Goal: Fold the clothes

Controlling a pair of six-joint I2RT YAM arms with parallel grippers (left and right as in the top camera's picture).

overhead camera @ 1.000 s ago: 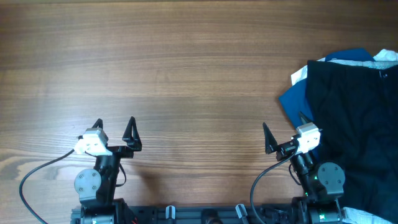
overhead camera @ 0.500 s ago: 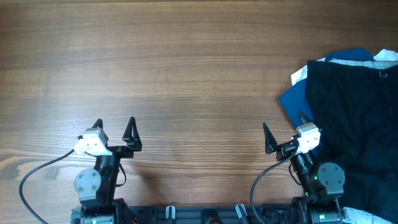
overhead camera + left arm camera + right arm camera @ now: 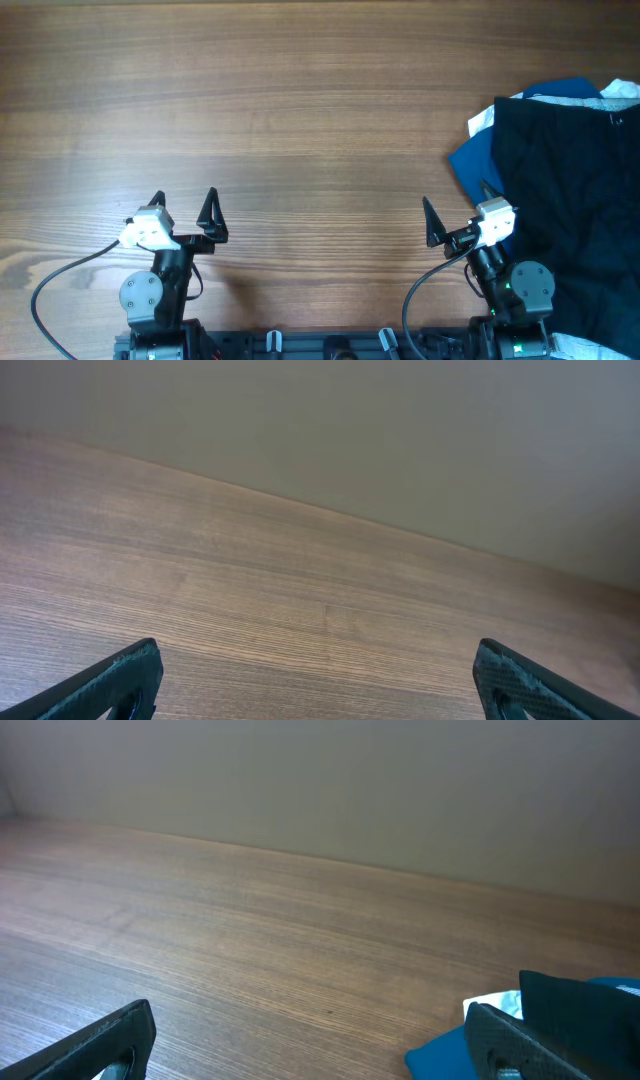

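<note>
The black shorts lie in a heap at the table's right edge, on top of a royal-blue garment. A sliver of the black shorts shows at the right of the right wrist view. My right gripper is open and empty, just left of the pile; its fingers frame bare wood in the right wrist view. My left gripper is open and empty at the front left, far from the shorts, over bare wood.
White fabric pokes out at the pile's far right corner and left edge. The wooden table spreads left of the pile. A grey wall stands beyond the far edge.
</note>
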